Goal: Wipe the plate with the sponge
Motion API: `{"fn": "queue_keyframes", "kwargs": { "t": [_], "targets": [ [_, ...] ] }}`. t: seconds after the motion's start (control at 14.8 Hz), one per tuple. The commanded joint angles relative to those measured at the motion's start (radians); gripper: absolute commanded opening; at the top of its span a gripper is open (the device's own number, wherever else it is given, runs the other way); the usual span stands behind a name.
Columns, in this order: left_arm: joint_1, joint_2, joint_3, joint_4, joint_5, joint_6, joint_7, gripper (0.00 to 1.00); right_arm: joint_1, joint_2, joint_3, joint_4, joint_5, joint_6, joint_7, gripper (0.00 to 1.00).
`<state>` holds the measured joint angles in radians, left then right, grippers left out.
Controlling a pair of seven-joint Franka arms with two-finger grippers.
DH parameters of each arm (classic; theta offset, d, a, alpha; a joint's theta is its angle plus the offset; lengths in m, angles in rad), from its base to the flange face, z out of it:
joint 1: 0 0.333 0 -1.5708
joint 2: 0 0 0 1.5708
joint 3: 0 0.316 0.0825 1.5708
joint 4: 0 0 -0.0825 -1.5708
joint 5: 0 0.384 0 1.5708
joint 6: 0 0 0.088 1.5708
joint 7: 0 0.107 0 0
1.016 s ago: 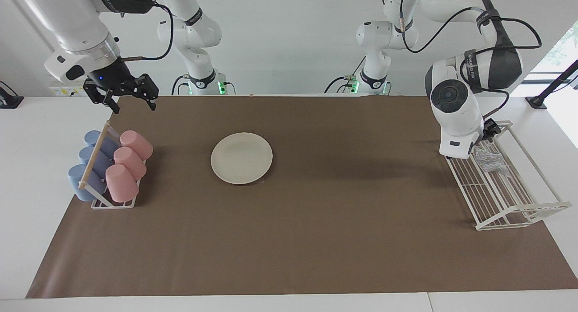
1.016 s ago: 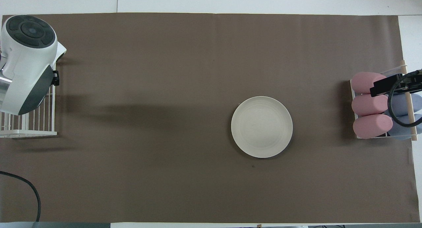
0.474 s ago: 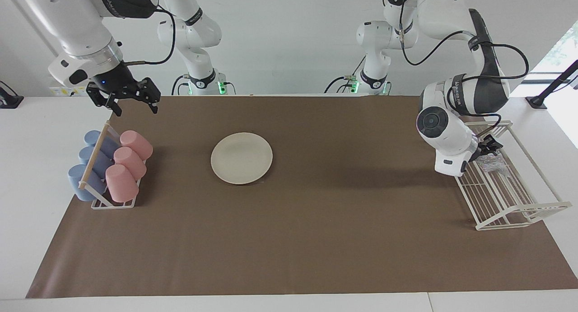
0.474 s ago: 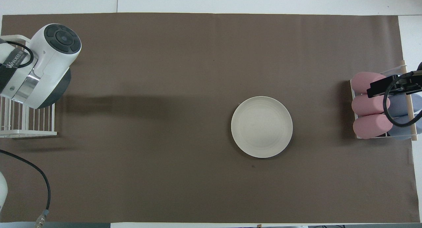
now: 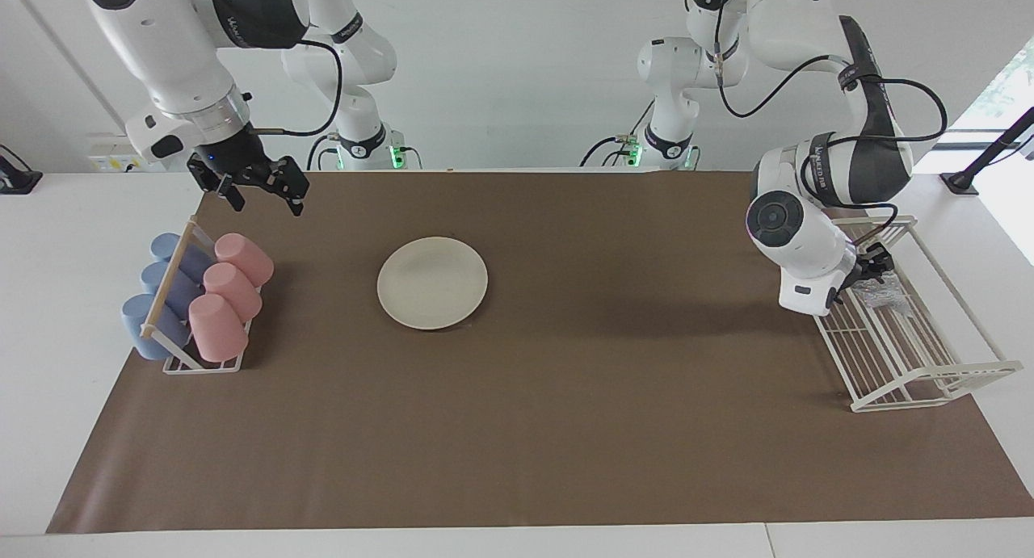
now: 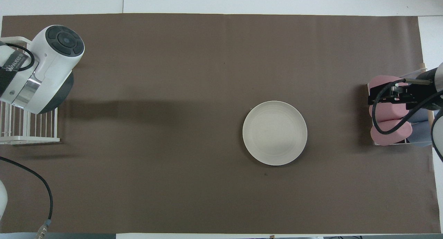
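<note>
Brown paper mat (image 5: 565, 396) covering a white table, and both arms are out at opposite ends of it. Down at the left arm's end, the left gripper (image 5: 871, 269) is tucked low into the white wire rack (image 5: 913, 356), right at the small silvery-grey wad of shiny mesh, the sponge (image 5: 882, 291). The wrist housing blocks most of the fingers, so whether they are apart or pinched on the wad is impossible to say; the sponge looks to be lying on the rack's bars at the end nearer the robots. From overhead the big white wrist covers that whole corner of the rack (image 6: 31, 128), and neither gripper tips nor sponge can be made out there.

Over at the other end, the right gripper (image 5: 262, 199) hangs in the air with its two black fingers (image 5: 296, 207) clearly spread and nothing between them, over the mat just by the cup rack. From overhead it sits over the pink cups (image 6: 389, 123).

Out from there: the round, flat, cream-white plate (image 5: 432, 283) lies flat on the mat, bare, well apart from both grippers and closer to the right arm's end. Beside it, toward that end, a small white rack with a wooden rod (image 5: 166, 287) holds three pink cups (image 5: 230, 291) and three blue cups (image 5: 157, 299), all lying on their sides.
</note>
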<state>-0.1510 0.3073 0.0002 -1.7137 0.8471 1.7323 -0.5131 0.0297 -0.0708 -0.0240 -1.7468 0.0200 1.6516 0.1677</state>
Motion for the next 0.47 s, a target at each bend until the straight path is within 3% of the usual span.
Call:
{"fn": "queue_keyframes", "kwargs": {
  "t": [0.0,0.2,0.41],
  "targets": [
    [0.001,-0.005,0.004,-0.020,0.021,0.006,-0.022,0.00,-0.004,-0.050,0.002,-0.080,0.005,0.042,0.083,0.98],
    [0.002,-0.007,0.001,-0.012,0.018,0.009,-0.021,0.00,-0.001,-0.050,0.002,-0.072,0.005,-0.001,0.121,1.00],
    [0.002,-0.028,0.004,0.020,-0.025,-0.006,-0.007,0.00,0.045,-0.046,0.009,-0.065,-0.003,0.017,0.355,1.00]
  ]
}}
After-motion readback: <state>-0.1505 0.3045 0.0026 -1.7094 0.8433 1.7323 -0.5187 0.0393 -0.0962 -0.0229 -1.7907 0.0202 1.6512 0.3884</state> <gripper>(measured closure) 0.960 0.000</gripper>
